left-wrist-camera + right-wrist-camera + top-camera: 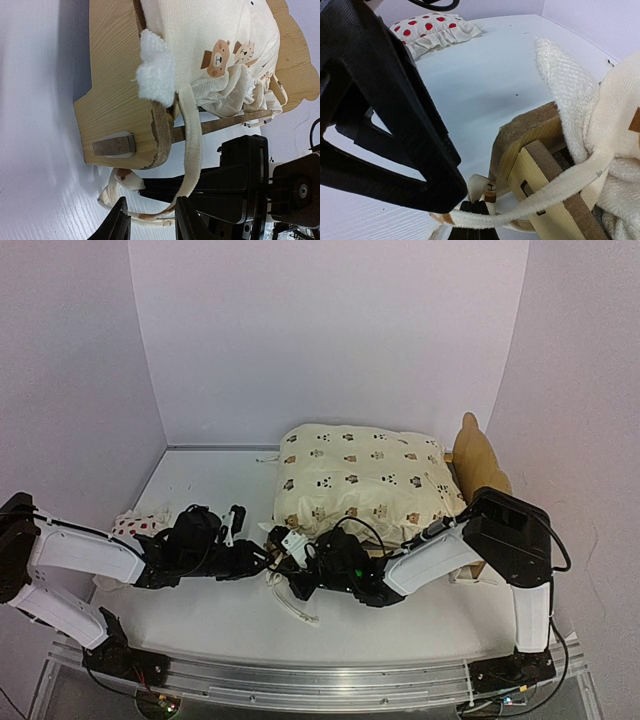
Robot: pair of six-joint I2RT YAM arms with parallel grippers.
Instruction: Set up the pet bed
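Top view, left arm: I see it stretched low from the near-left corner, forearm almost flat over the table (215,490), wrist pointing right.
Top view, left gripper (258,560): at mid-table, just beside the near left corner of the cushion (360,480). I cannot read its spread from up here.
Top view, right arm: upright from the near-right base, bent sharply at the elbow, forearm sloping down and to the left.
Top view, right gripper (300,582): almost tip to tip with the left one, near the cushion's left edge. The jaws are too dark to read here.
Top view, pet bed (478,455): far right of the table, almost wholly under the cushion. Only its bear-ear end shows, near the right wall.
Top view, pillow (135,524): red-spotted, on the left, just behind the left forearm.
Left wrist view, left gripper (150,225): fingers spread with a clear gap. The end of the cushion tie (192,145) hangs in that gap, and I see neither pad gripping it.
Left wrist view, pet bed (115,95): plywood end panel straight ahead, with the cushion (210,30) bulging over it.
Left wrist view, right arm (245,180): black housing close by, just beside the tie.
Right wrist view, right gripper (479,220): fingers pressed together at the bottom edge. The cushion tie (560,187) runs across them, and I cannot tell whether it is pinched.
Right wrist view, pet bed (527,170): frame corner close by, just right of the fingers, with the cushion (620,125) over it.
Right wrist view, black angular part (385,115): fills the left side. I cannot tell which arm it belongs to.
Right wrist view, pillow (432,27): at the far end of the table (485,75).
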